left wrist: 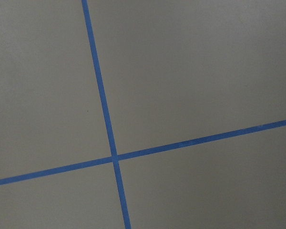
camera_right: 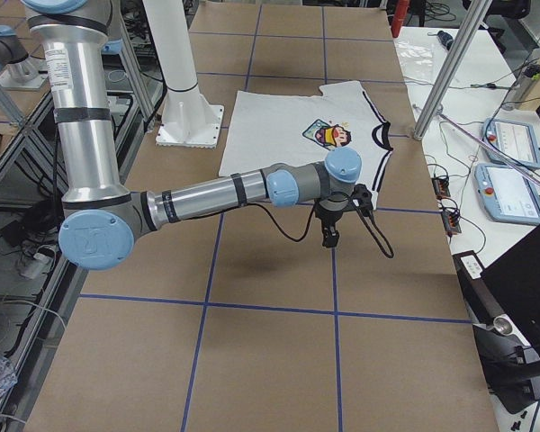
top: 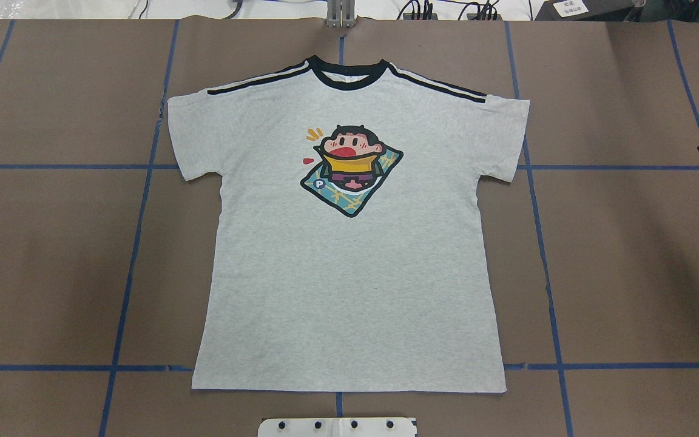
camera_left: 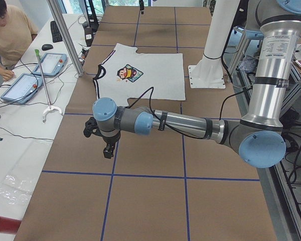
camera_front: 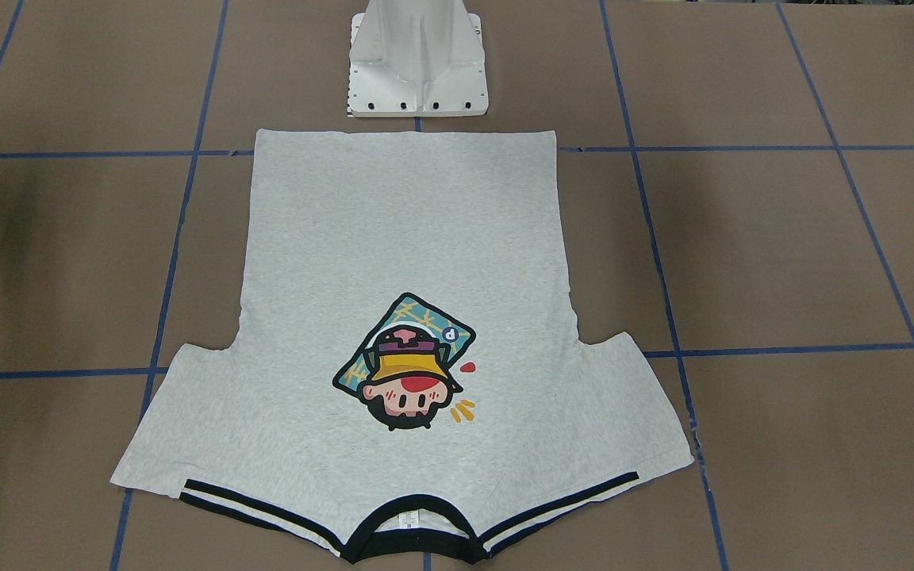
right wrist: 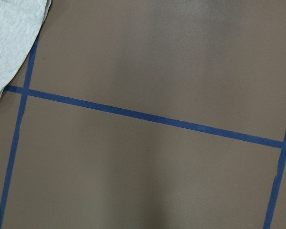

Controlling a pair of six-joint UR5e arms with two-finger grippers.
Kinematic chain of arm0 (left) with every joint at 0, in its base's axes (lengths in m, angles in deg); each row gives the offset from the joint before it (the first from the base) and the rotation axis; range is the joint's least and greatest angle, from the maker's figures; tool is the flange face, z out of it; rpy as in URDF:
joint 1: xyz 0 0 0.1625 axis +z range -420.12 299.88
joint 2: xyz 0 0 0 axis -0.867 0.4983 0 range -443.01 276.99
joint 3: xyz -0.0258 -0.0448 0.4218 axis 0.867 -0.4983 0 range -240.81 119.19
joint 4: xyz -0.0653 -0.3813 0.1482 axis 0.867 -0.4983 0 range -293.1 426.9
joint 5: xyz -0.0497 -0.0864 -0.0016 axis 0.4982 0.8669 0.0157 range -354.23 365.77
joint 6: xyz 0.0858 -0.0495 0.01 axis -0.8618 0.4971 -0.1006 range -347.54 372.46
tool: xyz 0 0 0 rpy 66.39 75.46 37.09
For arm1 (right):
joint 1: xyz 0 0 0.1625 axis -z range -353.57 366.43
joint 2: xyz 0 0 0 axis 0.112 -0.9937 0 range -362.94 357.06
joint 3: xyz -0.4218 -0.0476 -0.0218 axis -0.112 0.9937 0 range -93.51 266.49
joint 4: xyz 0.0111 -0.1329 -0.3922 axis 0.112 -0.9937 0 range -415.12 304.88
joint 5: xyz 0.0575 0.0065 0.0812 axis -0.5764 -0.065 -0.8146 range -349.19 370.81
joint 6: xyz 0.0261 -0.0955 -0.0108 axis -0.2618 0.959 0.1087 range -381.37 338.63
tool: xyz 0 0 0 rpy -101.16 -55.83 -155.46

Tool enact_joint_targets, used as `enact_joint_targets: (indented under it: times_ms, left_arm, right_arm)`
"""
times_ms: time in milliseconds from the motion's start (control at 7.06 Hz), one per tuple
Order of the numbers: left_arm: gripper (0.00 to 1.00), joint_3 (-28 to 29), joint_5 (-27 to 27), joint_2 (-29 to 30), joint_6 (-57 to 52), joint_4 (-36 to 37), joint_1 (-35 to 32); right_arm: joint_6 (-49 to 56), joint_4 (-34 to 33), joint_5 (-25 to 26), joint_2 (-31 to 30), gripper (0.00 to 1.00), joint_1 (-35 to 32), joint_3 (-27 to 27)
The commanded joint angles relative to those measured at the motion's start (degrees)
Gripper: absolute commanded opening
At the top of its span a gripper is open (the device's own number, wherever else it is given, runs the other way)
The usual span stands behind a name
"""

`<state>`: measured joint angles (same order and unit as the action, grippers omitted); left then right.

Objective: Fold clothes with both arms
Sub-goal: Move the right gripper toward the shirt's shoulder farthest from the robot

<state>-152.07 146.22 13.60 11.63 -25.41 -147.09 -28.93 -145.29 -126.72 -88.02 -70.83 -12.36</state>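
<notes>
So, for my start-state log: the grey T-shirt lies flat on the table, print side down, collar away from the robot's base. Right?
No: the T-shirt lies print side up; the overhead view shows its cartoon head plainly. Flat, collar away from the base: yes.

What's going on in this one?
Nothing is being handled yet. The T-shirt lies flat and unfolded, print up, in the middle of the table. The left gripper and right gripper hang out to either side, clear of the cloth. Folding has not begun.
</notes>
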Motion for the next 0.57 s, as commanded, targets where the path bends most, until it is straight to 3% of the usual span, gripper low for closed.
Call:
enact_joint_targets:
  times_ms: [0,425]
  left_arm:
    - [1.0,-0.05,1.23,-0.19,-0.13,-2.59,-0.04]
    - [1.0,-1.9,0.7,-1.41,-0.04,-3.67,0.05]
  right_arm:
    - [0.78,0.43,0.15,-1.4,1.0,-0.16,0.23]
    - [0.09,0.52,-1.78,-1.23,1.0,0.01,0.07]
